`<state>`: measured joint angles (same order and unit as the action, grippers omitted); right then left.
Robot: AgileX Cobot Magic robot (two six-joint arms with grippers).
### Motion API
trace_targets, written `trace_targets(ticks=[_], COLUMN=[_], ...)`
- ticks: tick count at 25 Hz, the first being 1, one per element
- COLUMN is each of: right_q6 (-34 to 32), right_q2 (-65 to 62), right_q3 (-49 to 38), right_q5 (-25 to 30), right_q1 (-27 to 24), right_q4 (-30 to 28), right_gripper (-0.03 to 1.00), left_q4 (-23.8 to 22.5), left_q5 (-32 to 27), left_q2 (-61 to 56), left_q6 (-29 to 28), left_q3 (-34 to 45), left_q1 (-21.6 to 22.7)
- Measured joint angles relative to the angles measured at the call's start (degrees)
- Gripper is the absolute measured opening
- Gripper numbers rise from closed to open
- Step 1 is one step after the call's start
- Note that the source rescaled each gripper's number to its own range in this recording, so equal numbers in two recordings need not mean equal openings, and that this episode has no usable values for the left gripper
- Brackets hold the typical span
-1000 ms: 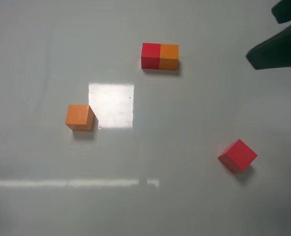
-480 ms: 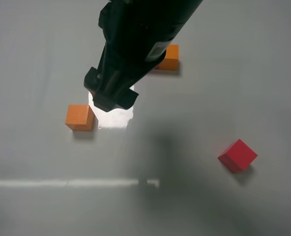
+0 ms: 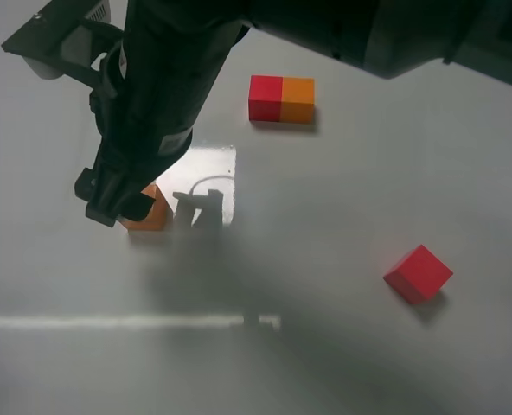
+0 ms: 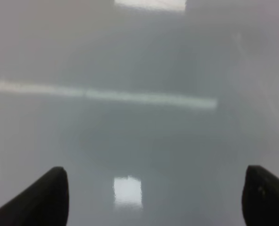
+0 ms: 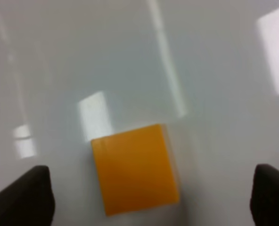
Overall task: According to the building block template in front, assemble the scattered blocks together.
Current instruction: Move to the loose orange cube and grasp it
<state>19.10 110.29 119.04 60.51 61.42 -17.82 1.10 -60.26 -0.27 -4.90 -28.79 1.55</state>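
Over the orange cube, the right claw hangs wide open, seemingly not touching it.

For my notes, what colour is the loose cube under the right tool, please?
Orange; the cube shows best in the right wrist view.

The right arm spanned the tabletop from the far right corner, blocking approach from above to the orange cube toward the left edge. Bare lanes lay between the red-orange bar toward the far edge and the red cube toward the right edge.
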Motion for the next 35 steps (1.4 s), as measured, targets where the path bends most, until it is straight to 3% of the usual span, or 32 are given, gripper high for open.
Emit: trace_targets(ticks=[10,21,26,35], right_q6=[1.28,1.44,1.67,1.99], right_q2=[4.16,6.98,7.10,7.10], right_q3=[0.46,0.54,0.54,0.60], right_q5=[-2.94,-2.49,-1.61,-0.75], right_q1=[0.00,0.00,0.00,0.00], right_q4=[-0.90,-2.79,-4.31,-5.16], right_gripper=[1.00,0.89,0.73,0.32], left_q4=[0.02,0.13,0.15,0.20], left_q5=[0.00,0.00,0.00,0.00], left_q2=[0.00,0.00,0.00,0.00], left_q6=[0.05,0.05,0.05,0.05], left_q3=[0.00,0.00,0.00,0.00], left_q1=[0.00,0.00,0.00,0.00])
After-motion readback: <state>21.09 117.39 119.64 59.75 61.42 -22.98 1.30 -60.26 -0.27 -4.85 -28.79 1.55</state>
